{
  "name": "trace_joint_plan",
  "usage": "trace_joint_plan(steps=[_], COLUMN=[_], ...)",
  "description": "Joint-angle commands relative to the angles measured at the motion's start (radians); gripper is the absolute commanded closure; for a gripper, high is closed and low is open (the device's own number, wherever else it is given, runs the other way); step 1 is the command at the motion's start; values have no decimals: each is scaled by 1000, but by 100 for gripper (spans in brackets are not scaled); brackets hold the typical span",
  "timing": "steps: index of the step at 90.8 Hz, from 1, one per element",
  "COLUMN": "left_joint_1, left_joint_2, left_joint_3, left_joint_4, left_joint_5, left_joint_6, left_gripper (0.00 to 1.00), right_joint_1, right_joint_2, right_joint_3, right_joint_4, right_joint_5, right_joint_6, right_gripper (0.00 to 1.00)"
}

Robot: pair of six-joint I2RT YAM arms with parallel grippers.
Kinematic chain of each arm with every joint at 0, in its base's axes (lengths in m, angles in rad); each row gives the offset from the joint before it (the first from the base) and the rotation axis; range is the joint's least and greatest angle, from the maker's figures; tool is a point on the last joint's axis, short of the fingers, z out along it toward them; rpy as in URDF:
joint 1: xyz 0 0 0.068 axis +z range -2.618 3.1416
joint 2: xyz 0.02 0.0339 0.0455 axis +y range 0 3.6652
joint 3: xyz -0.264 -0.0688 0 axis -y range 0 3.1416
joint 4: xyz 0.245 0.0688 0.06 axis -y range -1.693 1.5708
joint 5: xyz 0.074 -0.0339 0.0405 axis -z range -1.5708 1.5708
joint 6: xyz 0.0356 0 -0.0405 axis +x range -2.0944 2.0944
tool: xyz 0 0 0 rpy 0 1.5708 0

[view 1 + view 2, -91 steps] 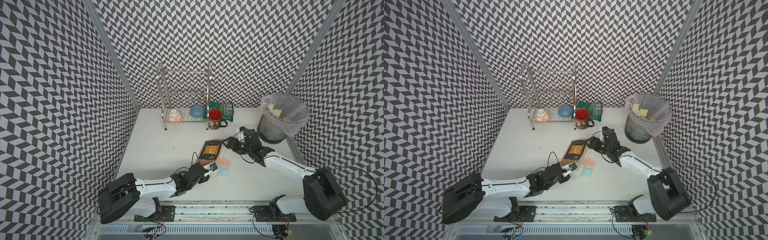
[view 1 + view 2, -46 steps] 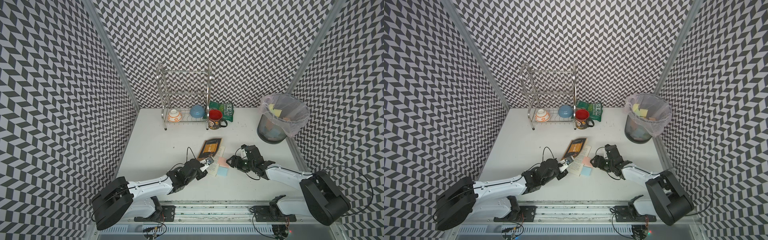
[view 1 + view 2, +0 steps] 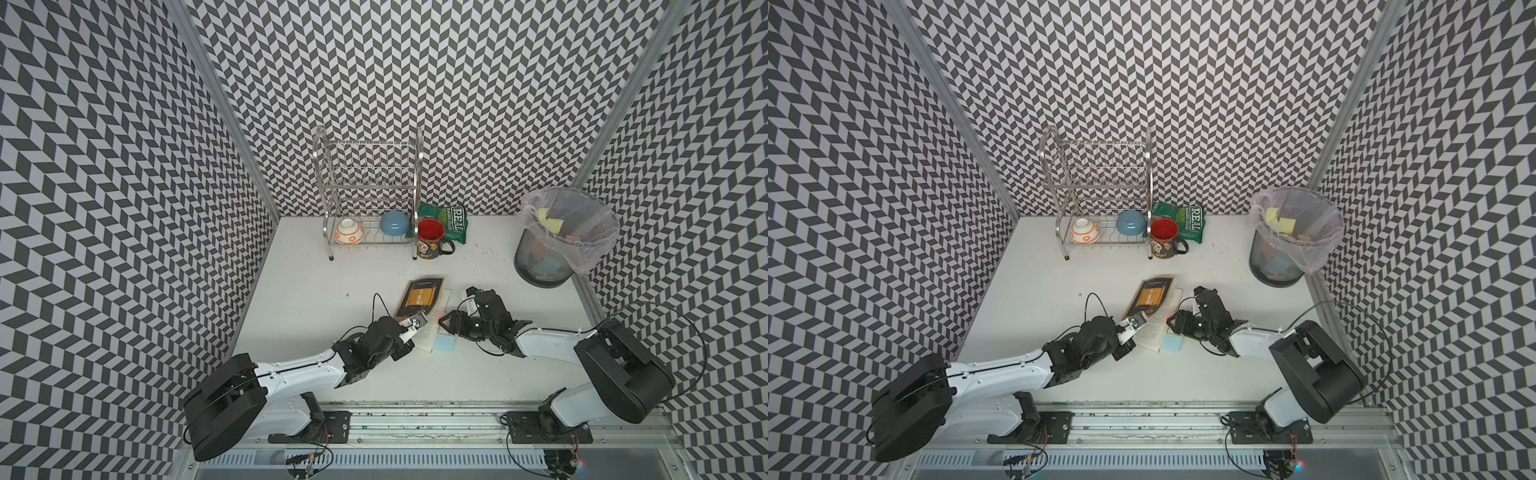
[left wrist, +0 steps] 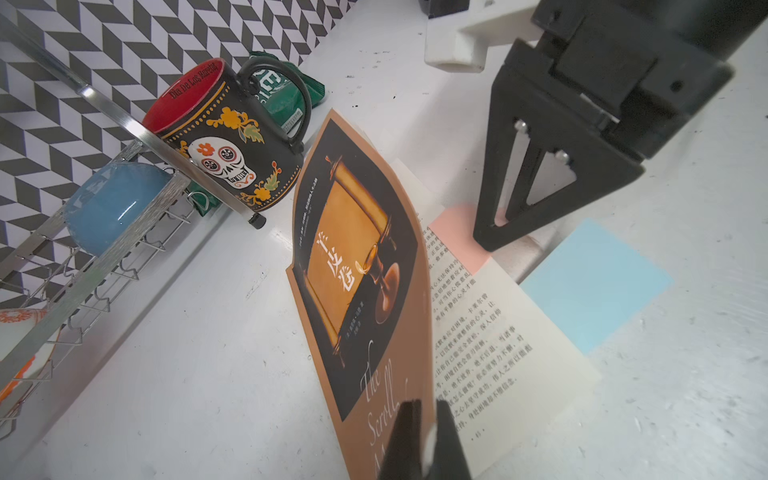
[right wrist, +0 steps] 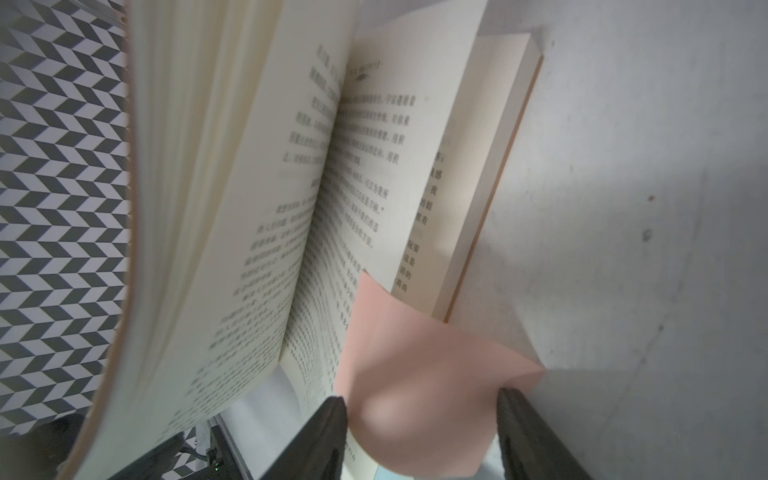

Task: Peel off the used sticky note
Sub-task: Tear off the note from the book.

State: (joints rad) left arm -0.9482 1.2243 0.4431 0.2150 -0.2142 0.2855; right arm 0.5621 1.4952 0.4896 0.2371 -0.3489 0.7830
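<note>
While the front cover and a sheaf of pages of the paperback book (image 3: 422,297) are held raised off the white table (image 3: 316,299), the left gripper (image 4: 426,415) is seen clamped tight on their free edge, its arm reaching in from seven o'clock in both top views. On the exposed page, at the book's four o'clock edge, the pink sticky note (image 5: 424,365) is found, one end stuck to the print and the other curled up past the page edge. The right gripper (image 5: 420,397), entering from four o'clock, is set with its jaws apart at a middling width, one finger on either side of the curled note; whether the pads touch the paper cannot be told, since that close view is blurred. A blue sticky pad (image 3: 444,343) is laid flat just beside the book at five o'clock. A skull mug (image 3: 431,240) is placed at the book's twelve o'clock, and a lined wastebasket (image 3: 536,270) at two o'clock.
</note>
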Motion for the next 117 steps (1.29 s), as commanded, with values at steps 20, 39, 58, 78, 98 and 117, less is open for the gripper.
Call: trace_joint_plan(steps=[20, 39, 58, 78, 98, 117], left_joint_1=[9, 10, 10, 11, 18, 20], left_joint_2=[-9, -5, 0, 2, 6, 6], left_joint_3=[28, 29, 32, 31, 32, 32], left_joint_4=[-2, -4, -7, -12, -14, -15], left_joint_5=[7, 7, 4, -6, -8, -8], left_joint_6=[-18, -17, -16, -14, -14, -15], left_gripper=[100, 100, 100, 100, 100, 100], right_joint_1=[9, 8, 8, -11, -116, -151], right_joint_2=[-28, -62, -82, -114, -185, -425], right_joint_3=[-21, -27, 8, 80, 86, 226], right_joint_4=[-15, -11, -60, -215, -355, -489], right_joint_5=[52, 75, 88, 160, 169, 271], right_joint_6=[28, 34, 18, -51, -101, -145], right_gripper=[72, 98, 100, 100, 100, 100])
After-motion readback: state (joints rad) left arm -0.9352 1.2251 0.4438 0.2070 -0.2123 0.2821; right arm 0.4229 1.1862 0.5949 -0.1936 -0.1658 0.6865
